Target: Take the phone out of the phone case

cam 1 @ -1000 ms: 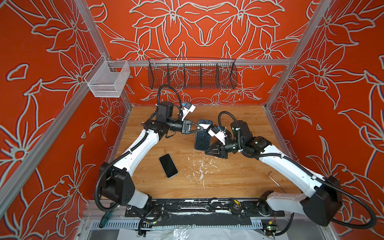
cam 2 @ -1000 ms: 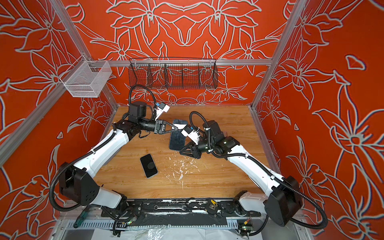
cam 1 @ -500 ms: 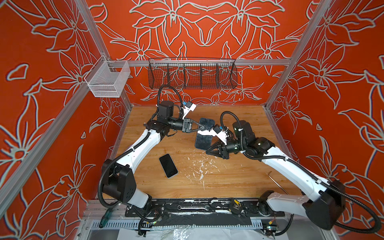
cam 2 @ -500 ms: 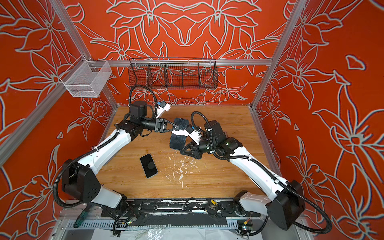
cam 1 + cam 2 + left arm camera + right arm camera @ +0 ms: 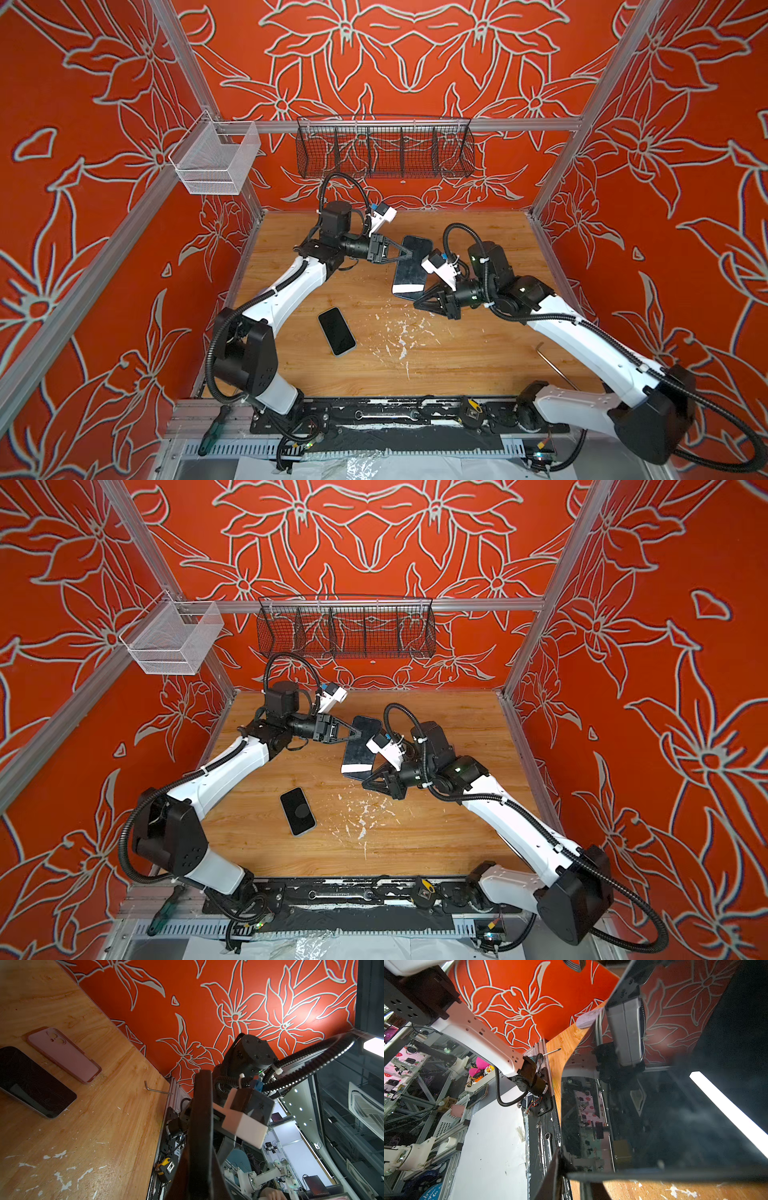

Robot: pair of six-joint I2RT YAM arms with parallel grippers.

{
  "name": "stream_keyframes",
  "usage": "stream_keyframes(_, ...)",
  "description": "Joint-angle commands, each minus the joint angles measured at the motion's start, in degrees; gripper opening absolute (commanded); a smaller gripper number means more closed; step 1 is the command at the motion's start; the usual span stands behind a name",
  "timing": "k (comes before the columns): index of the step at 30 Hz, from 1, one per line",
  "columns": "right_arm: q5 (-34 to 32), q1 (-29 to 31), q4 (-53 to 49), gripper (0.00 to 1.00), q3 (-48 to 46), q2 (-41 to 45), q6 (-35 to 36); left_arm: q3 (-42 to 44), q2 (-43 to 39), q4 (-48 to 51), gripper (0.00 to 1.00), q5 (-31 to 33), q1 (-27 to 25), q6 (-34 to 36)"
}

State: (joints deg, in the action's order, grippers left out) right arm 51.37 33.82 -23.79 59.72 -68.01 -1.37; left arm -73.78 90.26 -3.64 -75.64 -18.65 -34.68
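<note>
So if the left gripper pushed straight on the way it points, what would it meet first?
The phone that the left gripper grips by one edge; beyond, likely the right wrist camera, though depth is unclear.

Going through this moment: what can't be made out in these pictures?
1. Both top views: whether the held phone is cased or bare; it is too small, and partly covered by the right arm's camera.
2. Both top views: the pink case, seen from the left wrist view, doesn't show; it is likely hidden under the held phone or right arm.
3. Left wrist view: the held phone is edge-on, hiding both faces.
</note>
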Motion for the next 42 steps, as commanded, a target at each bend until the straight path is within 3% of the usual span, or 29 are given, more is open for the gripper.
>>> stream_keyframes(1, 1.21, 1.39, 3.69, 0.04, 2.68, 2.59, 6.05, 0.41, 2.11, -3.96, 0.00, 4.53, -0.94, -4.57)
stream_keyframes(23, -10.90, 1.00, 4.63, 0.05, -1.13, 4.19, 8.75, -0.66, 4.26, -11.58, 0.00, 3.83, -2.00, -13.31)
stream_keyframes(34, -10.15, -3.32, 12.02, 0.06, -5.93, 6.24, 1.71, 1.26, -0.34, -11.47, 0.00, 4.62, -1.99, -13.23)
stream_keyframes(38, -8.64, -3.98, 13.91, 0.11, -7.47, 8.42, -1.75, 1.36, -1.43, -10.69, 0.00, 5.30, -1.99, -12.79)
stream_keyframes(42, -7.11, -4.31, 13.27, 0.27, -8.42, 11.09, -4.91, 0.66, -2.50, -9.89, 0.00, 7.99, -1.75, -12.74)
